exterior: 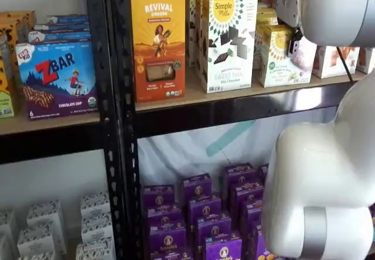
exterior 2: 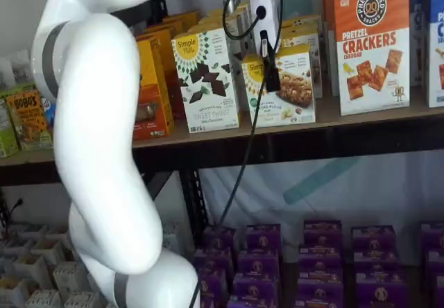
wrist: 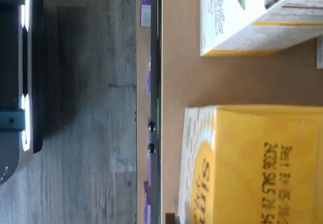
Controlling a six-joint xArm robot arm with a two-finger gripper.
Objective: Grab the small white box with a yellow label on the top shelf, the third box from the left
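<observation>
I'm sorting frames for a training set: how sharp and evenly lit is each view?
Wrist view: turned sideways, soft blur, date print on the small white box smeared, white glare strips at one edge. In a shelf view, the arm looms pale and defocused, hiding part of that box. In a shelf view, even lighting, the gripper dark, side-on.

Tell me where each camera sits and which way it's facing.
Wrist view: rides the wrist, looking down onto the small white box and the top shelf; a dark gripper fingertip just visible at the bottom edge.
Shelf view: in front, facing the shelves; white arm at right.
Shelf view: in front, at an angle; arm at left, end effector before the box.
Shared: the small white box.
</observation>
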